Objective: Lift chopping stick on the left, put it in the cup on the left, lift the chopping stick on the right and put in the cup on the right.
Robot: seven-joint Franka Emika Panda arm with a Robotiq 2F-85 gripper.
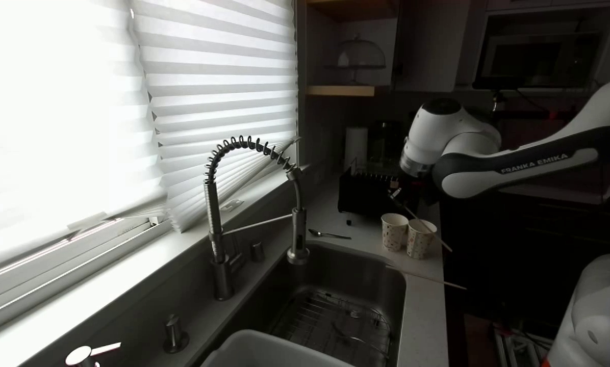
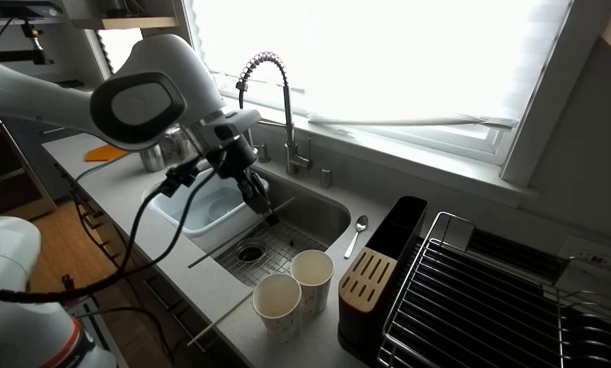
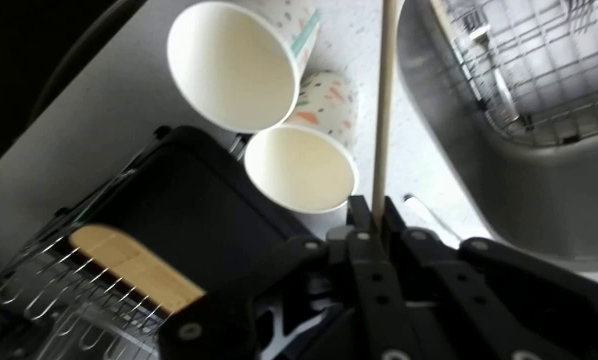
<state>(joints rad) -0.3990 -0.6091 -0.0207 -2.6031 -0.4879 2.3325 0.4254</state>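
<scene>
Countertop (image 2: 216, 287) is crowded: caddy (image 2: 374, 273) beside the cups (image 2: 282, 327), dish rack (image 2: 469, 306) past it, spoon (image 2: 357, 235) by the sink (image 2: 318, 212); my gripper (image 3: 376, 205) pinches a chopstick (image 3: 384, 100) between its fingers (image 3: 359, 215).

Brightly backlit pleated blind (image 1: 218, 61), white sill (image 2: 418, 162), grey wall (image 2: 591, 128), wooden floor (image 2: 65, 240), shadowed shelf (image 1: 341, 90)

A spoon (image 2: 357, 236) lies on the desk (image 2: 208, 282) between the sink (image 2: 318, 217) and a black holder (image 2: 367, 278) that stands beside a wire dish rack (image 2: 482, 301). A spring-necked faucet (image 2: 291, 151) rises between sink and window sill (image 1: 106, 283); pleated blinds (image 1: 218, 76) hang crooked above.
</scene>
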